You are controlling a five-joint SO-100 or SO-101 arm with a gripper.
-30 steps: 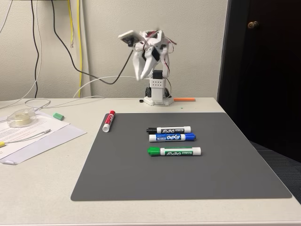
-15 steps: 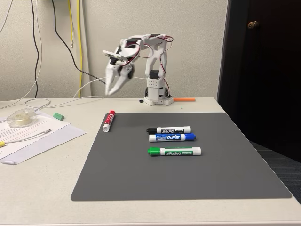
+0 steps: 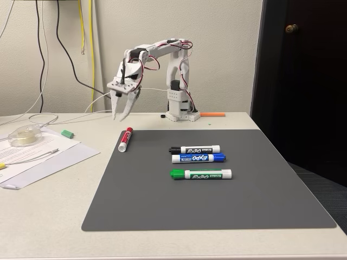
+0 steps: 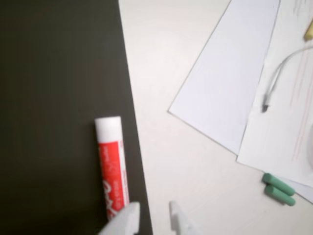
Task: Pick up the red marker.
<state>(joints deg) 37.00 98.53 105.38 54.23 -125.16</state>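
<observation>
Gripper fingers [image 3: 122, 115] are held slightly parted and empty, pointing down above the far left corner of the grey mat [image 3: 217, 200], with the arm [image 3: 162, 51] stretched leftward from its base in the fixed view. The red marker [image 3: 125, 139] lies flat on the mat's left edge, just below and nearer the camera than the fingertips, well apart from the three other markers [image 3: 198, 158]; in the wrist view its barrel [image 4: 112, 171] runs toward the fingertips [image 4: 128, 220] beside the mat's border. For a sound grasp, the jaws are best opened wider, centred across the barrel at mid-length, turned square to its axis and lowered until a finger stands on either side before closure is commanded.
</observation>
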